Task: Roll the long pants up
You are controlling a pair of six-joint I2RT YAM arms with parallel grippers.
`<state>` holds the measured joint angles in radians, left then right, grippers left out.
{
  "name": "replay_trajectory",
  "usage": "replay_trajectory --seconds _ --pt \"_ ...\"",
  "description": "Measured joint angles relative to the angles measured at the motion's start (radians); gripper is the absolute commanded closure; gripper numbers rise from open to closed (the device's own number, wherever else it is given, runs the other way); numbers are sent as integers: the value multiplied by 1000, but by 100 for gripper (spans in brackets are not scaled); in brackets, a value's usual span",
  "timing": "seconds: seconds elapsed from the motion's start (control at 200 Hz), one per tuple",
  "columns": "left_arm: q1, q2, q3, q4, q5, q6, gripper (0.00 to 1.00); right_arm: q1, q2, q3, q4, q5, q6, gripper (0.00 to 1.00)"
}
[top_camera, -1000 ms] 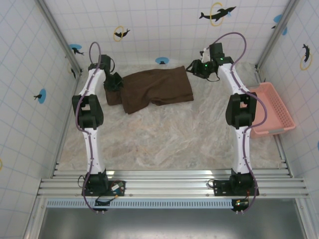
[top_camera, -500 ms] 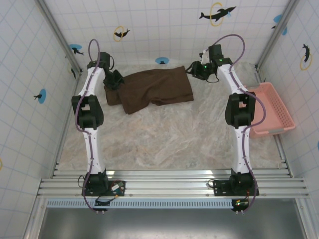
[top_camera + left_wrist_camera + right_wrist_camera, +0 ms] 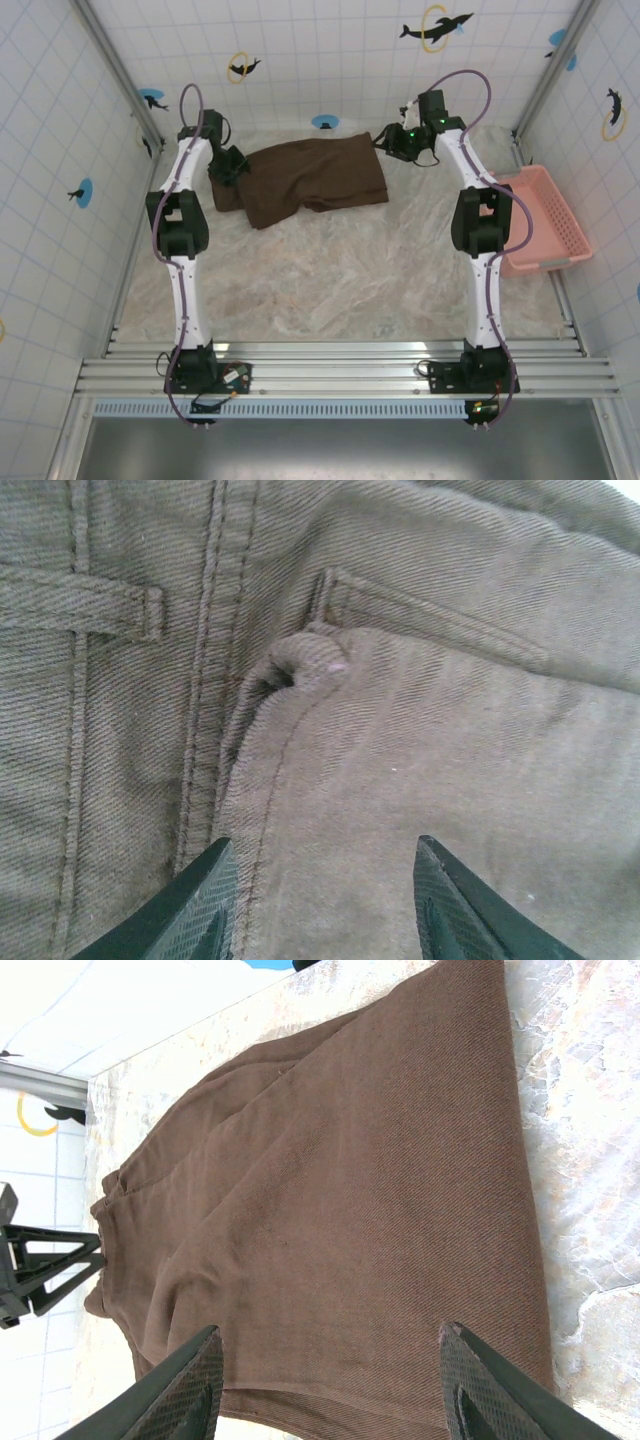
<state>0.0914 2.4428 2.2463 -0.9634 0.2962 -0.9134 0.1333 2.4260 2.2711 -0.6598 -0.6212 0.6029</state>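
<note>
Long pants (image 3: pixel 310 180): one pair, dark brown, lying as a flat folded bundle at the far end of the table (image 3: pixel 330 280), between my two pincers. My left gripper (image 3: pixel 232 165): one, two fingers, jaws apart over stitched seams at the bundle's left end, nothing clamped. My right gripper (image 3: pixel 385 138): one, two fingers, jaws wide at the far right corner, holding nothing. Pink basket (image 3: pixel 550 215): one, at the right side, well apart from the pants.
</note>
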Motion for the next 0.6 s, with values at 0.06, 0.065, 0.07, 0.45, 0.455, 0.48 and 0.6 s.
replay_trajectory --seconds 0.06,0.065,0.07,0.45,0.455,0.48,0.6 --pt "0 7 -7 -1 -3 0 54 0 0 0 0 1 0 41" --pt "0 8 -8 -1 -4 0 54 0 0 0 0 0 0 41" --pt "0 8 -8 -1 -4 -1 54 0 0 0 0 0 0 41" --pt "0 9 -20 -16 -49 23 54 -1 0 -12 0 1 -1 41" --pt "0 9 -20 -18 -48 25 54 -1 0 -13 0 1 -1 41" --pt "0 9 -21 -20 -50 26 54 -1 0 -13 0 1 -1 41" --pt "0 9 -28 -26 -61 32 54 -1 0 -13 0 0 -1 41"
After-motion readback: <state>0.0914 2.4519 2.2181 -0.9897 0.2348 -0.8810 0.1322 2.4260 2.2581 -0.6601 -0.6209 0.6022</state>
